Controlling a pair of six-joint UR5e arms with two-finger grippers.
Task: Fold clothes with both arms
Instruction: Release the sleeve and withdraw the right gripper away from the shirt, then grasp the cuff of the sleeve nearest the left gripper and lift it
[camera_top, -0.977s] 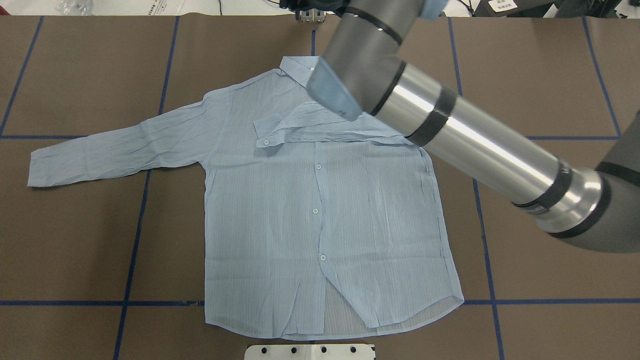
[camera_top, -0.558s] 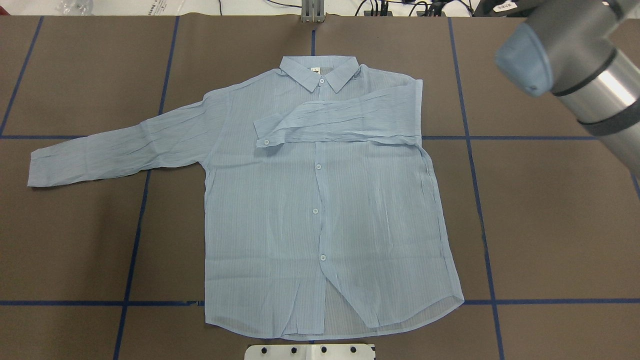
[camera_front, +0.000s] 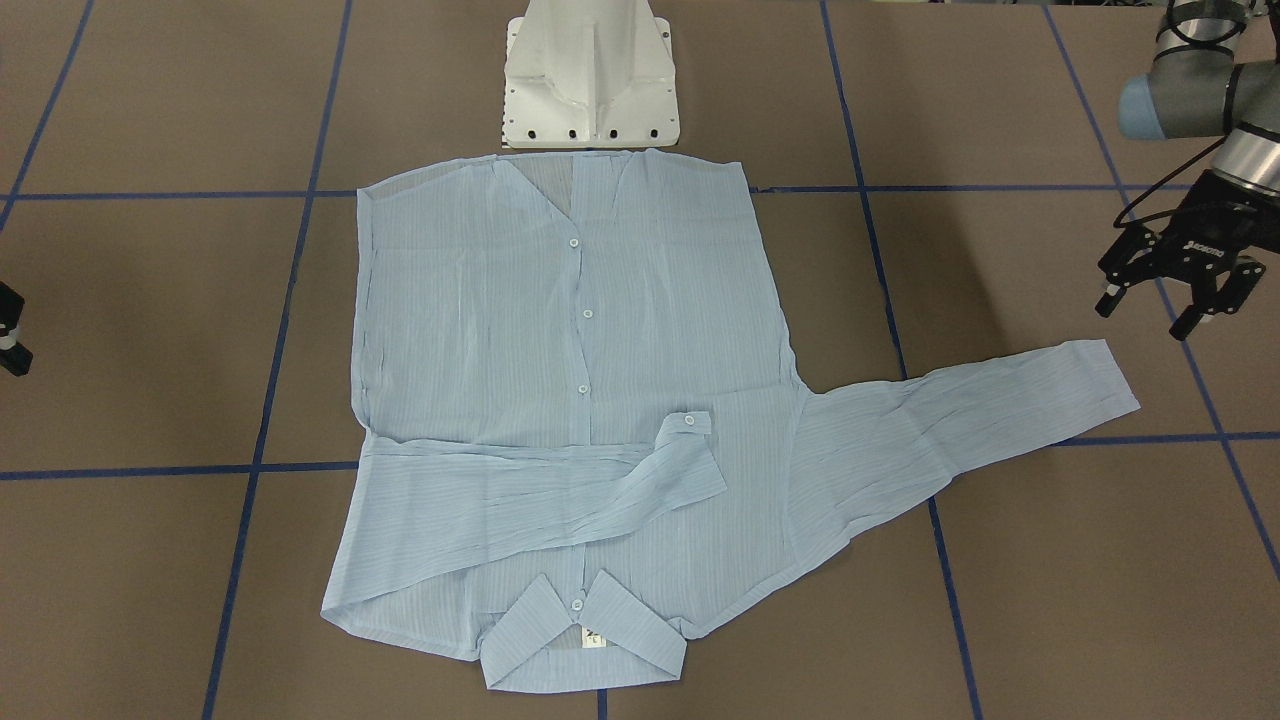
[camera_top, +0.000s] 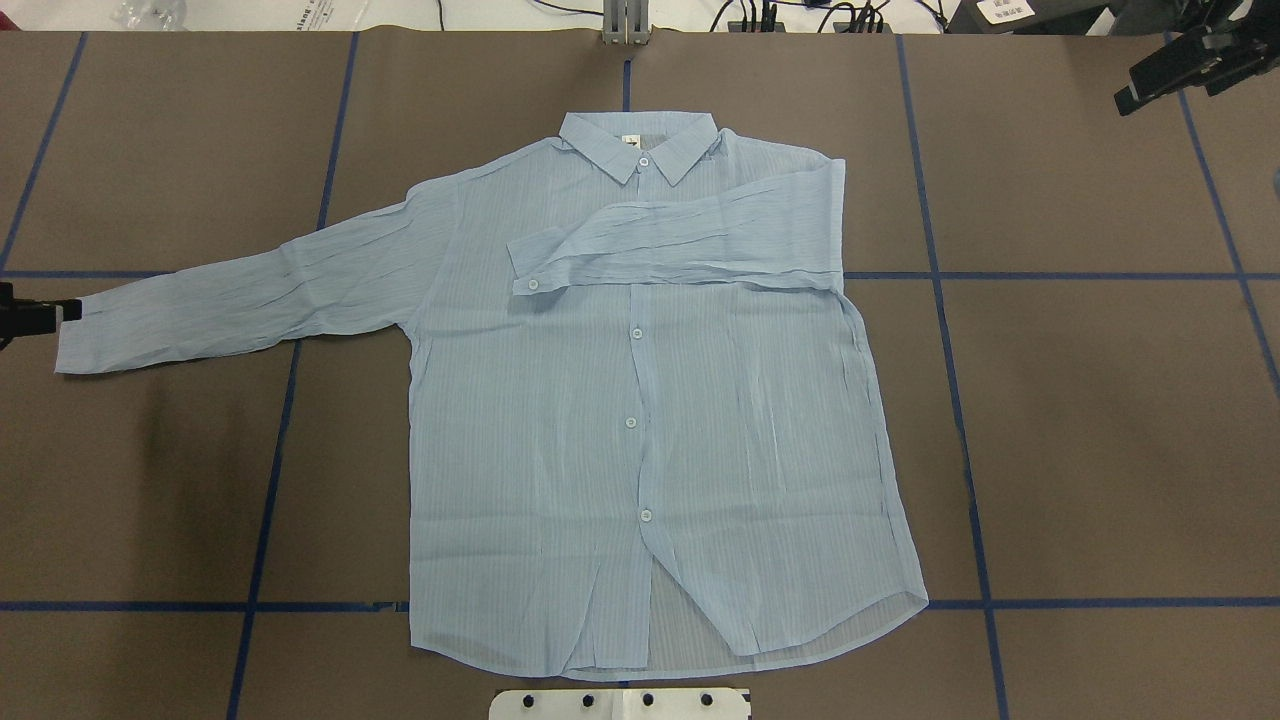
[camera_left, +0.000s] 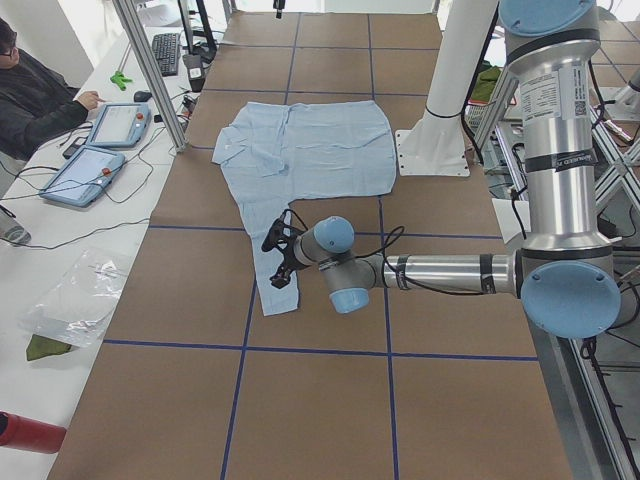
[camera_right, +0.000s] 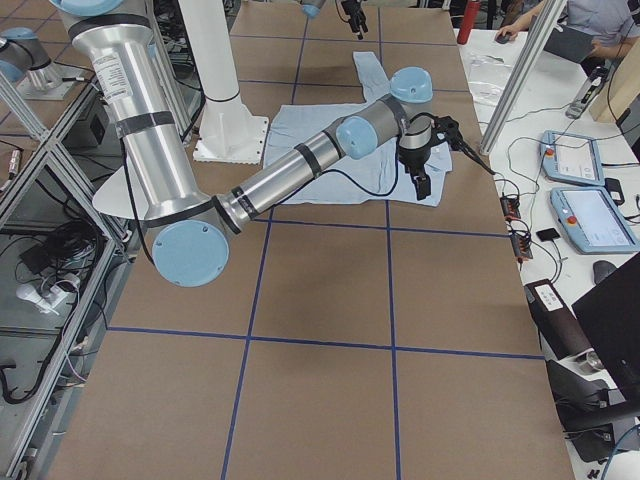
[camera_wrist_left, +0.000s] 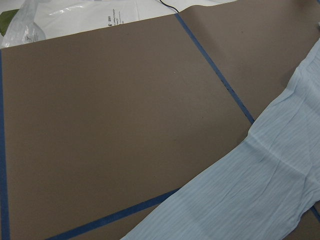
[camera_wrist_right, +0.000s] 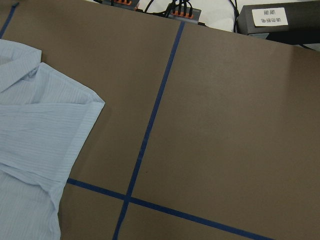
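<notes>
The left gripper (camera_front: 1145, 318) has its fingers (camera_front: 1190, 322) spread wide and released, holding nothing. They hang above the worktop (camera_top: 1100, 420) just by the cuff (camera_front: 1100, 375) of the outstretched sleeve (camera_top: 240, 300), not touching the cloth. The right gripper (camera_top: 1190, 65) sits over the far corner on the robot's right, well apart from the garment. Its fingers (camera_top: 1150, 80) seem parted and empty, though they are only partly in view. Between the two, the light blue shirt (camera_top: 640, 420) lies flat, front up and buttoned, in the middle of the worktop. Its collar (camera_top: 640, 140) is away from the white pedestal (camera_front: 590, 80) and its hem is beside it. The other sleeve (camera_top: 680, 245) is folded across the chest, its end just past the button line.
</notes>
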